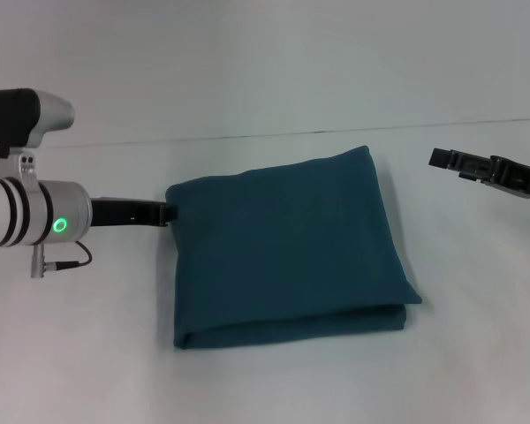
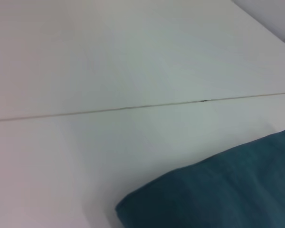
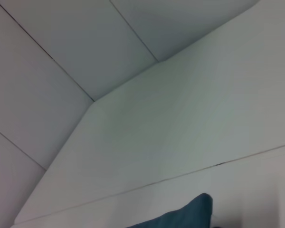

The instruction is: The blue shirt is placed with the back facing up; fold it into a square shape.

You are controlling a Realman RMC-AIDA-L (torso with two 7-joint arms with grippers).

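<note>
I see the blue shirt [image 1: 287, 252] lying near the middle of the white table [image 1: 88, 353], already folded into a thick, roughly square pad with its layered edge toward the near edge of the table and a plain, unprinted face up. My left gripper [image 1: 170, 213] sits at the shirt's far-left corner, touching or just beside the cloth, but I cannot tell from here whether its fingers are pinching the fabric or standing apart from it. My right gripper [image 1: 443, 159] hangs well apart from the shirt toward the table's right edge, above the surface, and I cannot make out its fingers' state either. To me the fold looks nearly finished, so the risk now lies in the pull-away: if the left fingers hold or snag that corner as I back off, the soft cotton would drag and the top layer could slide, skewing the square or opening the stack. The cloth is matte, limp and slightly puffy, with rounded folded edges and a near-right corner that pokes out a little; the tabletop is smooth and pale, crossed by a thin seam [image 2: 133, 107], and I judge it would give the fabric little grip against sliding.
</note>
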